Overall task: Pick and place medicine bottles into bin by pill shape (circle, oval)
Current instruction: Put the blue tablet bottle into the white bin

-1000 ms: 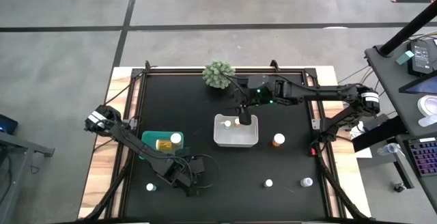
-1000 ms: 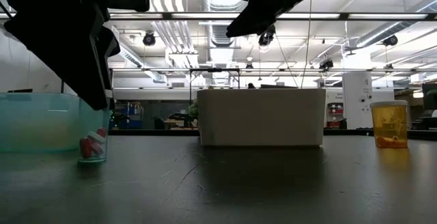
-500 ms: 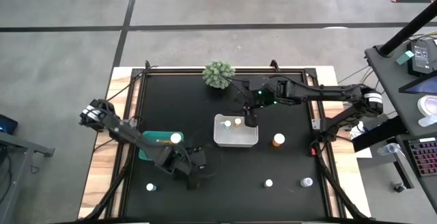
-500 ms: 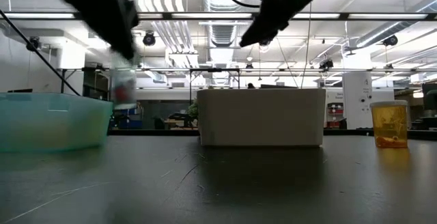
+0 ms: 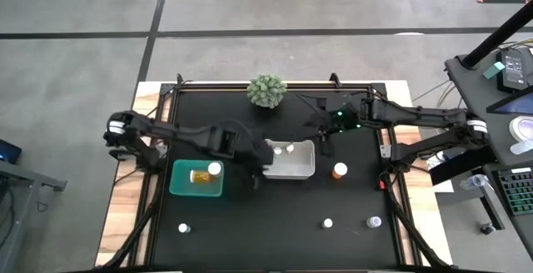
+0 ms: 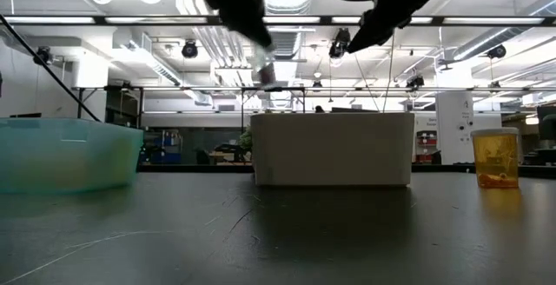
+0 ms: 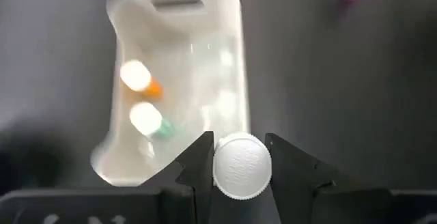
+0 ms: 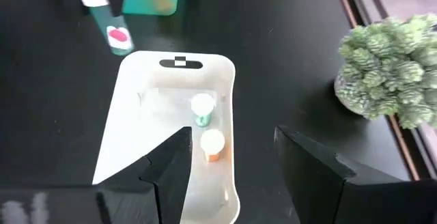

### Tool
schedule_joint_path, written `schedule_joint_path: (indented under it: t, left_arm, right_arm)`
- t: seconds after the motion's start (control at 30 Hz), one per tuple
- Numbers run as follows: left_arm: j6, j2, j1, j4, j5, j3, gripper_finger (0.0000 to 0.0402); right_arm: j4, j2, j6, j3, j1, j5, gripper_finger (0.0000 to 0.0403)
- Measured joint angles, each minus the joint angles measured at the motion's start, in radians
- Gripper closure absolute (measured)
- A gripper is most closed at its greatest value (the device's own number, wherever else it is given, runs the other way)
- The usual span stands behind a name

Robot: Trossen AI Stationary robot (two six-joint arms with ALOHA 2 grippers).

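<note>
Two bottles sit in each bin; left gripper [image 7: 240,157] grasps another bottle [image 7: 242,167] at the white bin's [image 5: 305,170] edge; right gripper [image 8: 232,157] released; four remain.

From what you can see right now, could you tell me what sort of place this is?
Probably an industrial robotics lab: exposed ceiling ducts, a concrete floor, and a desk with a keyboard beside the black table.
</note>
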Motion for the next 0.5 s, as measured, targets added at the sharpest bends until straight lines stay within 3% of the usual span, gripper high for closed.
schedule_joint_path:
  t: [0.27, 0.5]
  left_arm:
    - [0.223, 0.025, 0.106, 0.054, 0.012, 0.099, 0.0305]
    - [0.191, 0.129, 0.150, 0.104, 0.088, 0.125, 0.0306]
  right_arm:
    - [0.033, -0.071, -0.011, -0.073, -0.035, 0.000, 0.0202]
    - [0.023, -0.069, -0.043, -0.099, -0.077, 0.000, 0.0202]
